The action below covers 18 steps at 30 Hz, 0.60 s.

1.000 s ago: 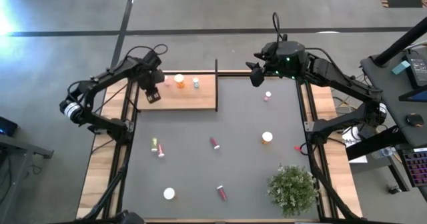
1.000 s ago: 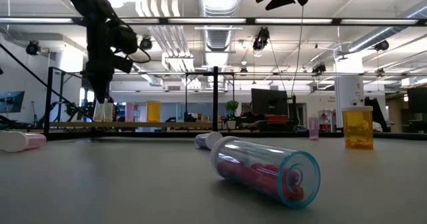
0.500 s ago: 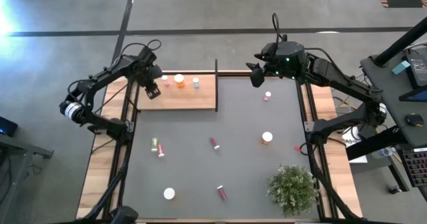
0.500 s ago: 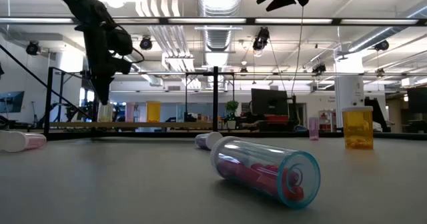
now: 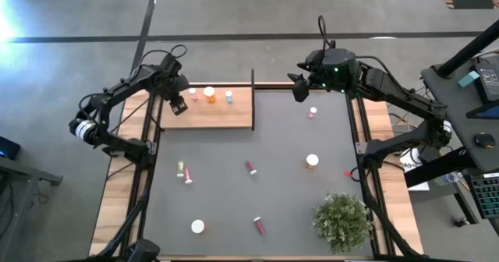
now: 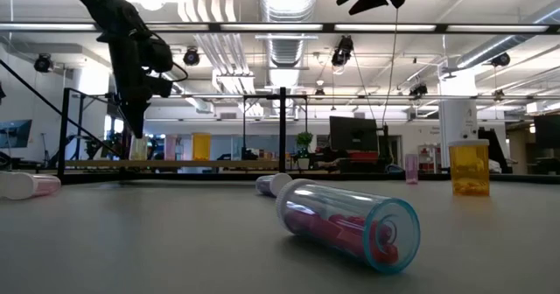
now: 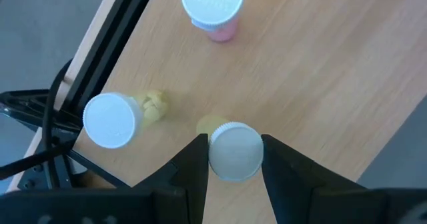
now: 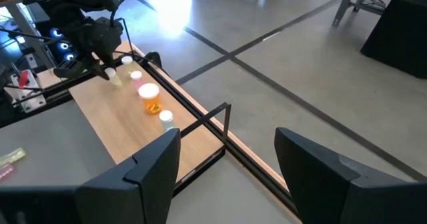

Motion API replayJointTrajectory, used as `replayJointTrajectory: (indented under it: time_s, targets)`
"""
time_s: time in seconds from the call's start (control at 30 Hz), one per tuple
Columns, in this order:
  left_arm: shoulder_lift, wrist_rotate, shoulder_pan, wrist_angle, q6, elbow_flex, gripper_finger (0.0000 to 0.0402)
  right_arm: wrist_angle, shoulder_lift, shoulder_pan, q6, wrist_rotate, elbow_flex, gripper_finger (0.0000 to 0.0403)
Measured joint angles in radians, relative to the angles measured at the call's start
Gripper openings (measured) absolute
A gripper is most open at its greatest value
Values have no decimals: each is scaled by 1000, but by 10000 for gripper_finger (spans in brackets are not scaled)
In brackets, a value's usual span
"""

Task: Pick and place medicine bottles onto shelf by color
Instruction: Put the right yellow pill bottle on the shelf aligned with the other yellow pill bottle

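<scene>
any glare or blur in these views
High view: bright glare at the left edge, on the floor beyond the table. Low view: ceiling lights blown out, the near pink bottle sharp, the left gripper a dark silhouette. Left wrist view: the capped bottle between the fingers looks soft.

Grey concrete floor (image 5: 257, 5) with dark lines, a desk (image 5: 468, 90) at the right; ceiling ducts (image 6: 284, 1) and strip lights overhead.
</scene>
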Motion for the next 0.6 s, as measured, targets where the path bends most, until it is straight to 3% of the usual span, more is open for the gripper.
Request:
replayJointTrajectory:
  time_s: [0.37, 0.6]
  targets:
    - [0, 25, 0, -6, 129, 0, 107, 0, 0, 0, 0, 0, 0, 233]
    - [-9, 35, 0, -42, 132, 0, 107, 0, 0, 0, 0, 0, 0, 233]
